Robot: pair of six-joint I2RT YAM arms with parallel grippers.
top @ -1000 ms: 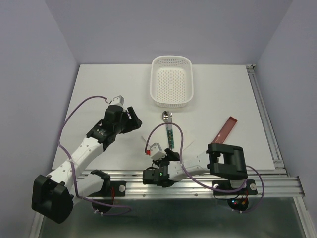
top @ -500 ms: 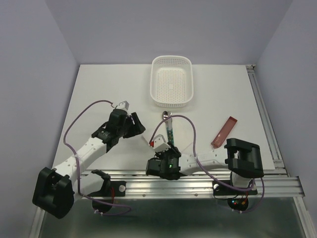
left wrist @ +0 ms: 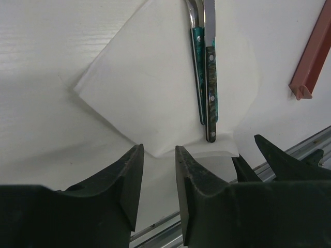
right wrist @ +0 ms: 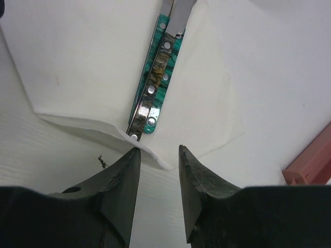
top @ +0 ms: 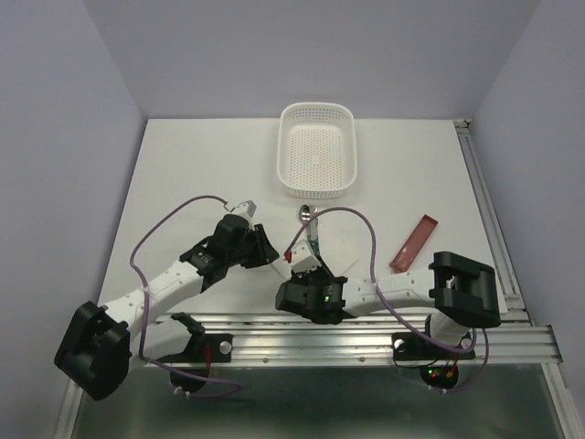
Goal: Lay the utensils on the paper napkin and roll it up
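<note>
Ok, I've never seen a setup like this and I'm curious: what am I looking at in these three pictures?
These are two robot arms bolted to a table. One picture looks down from above. The others come from a camera on each wrist, so the dark prongs there are the left pincer and right pincer. On the table lie a white basket, a red bar, and a paper napkin with green-handled utensils on it. Both pincers stand open at the napkin's near end, apparently holding nothing.

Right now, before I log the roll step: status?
Left gripper and right gripper open at near edge of napkin. Spoon and knife side by side on it. Red strip lies apart.
</note>
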